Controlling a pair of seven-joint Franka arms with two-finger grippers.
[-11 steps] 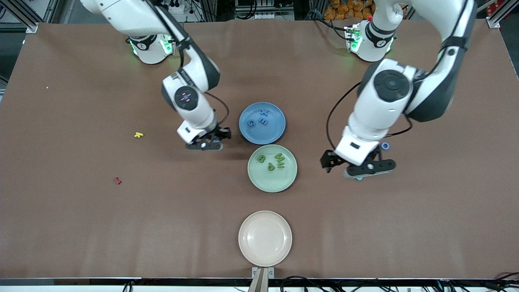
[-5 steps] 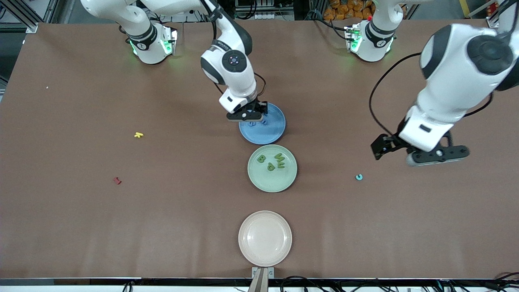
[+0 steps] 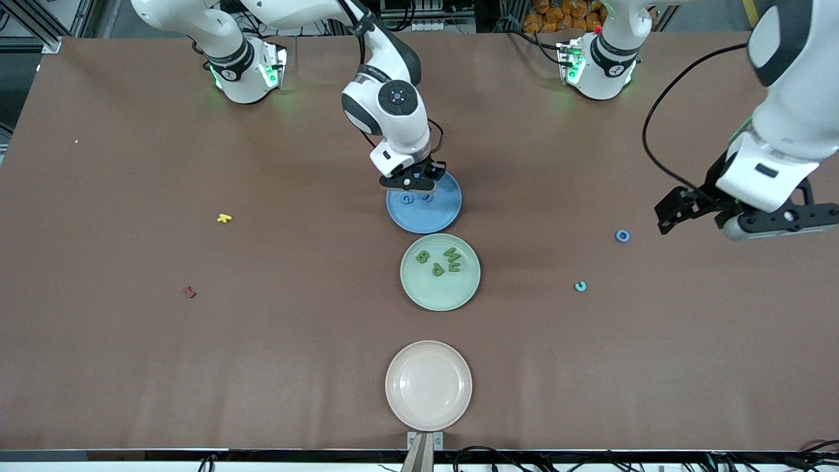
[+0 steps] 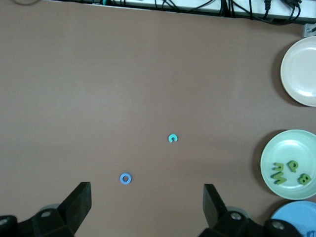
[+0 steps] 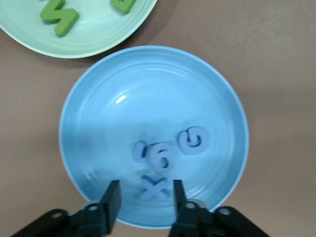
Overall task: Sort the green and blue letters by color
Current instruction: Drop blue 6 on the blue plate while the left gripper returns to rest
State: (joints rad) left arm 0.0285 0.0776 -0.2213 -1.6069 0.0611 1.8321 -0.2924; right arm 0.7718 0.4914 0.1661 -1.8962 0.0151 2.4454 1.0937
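Over the blue plate, right gripper fingers parted; left gripper fingers released, near blue ring.

The right arm reaches from its base toward the middle of the table, wrist pointing straight down. The right gripper hangs low with its fingers parted by a narrow gap and nothing between them. The left arm is raised near its end of the table. The left gripper is spread wide and empty.
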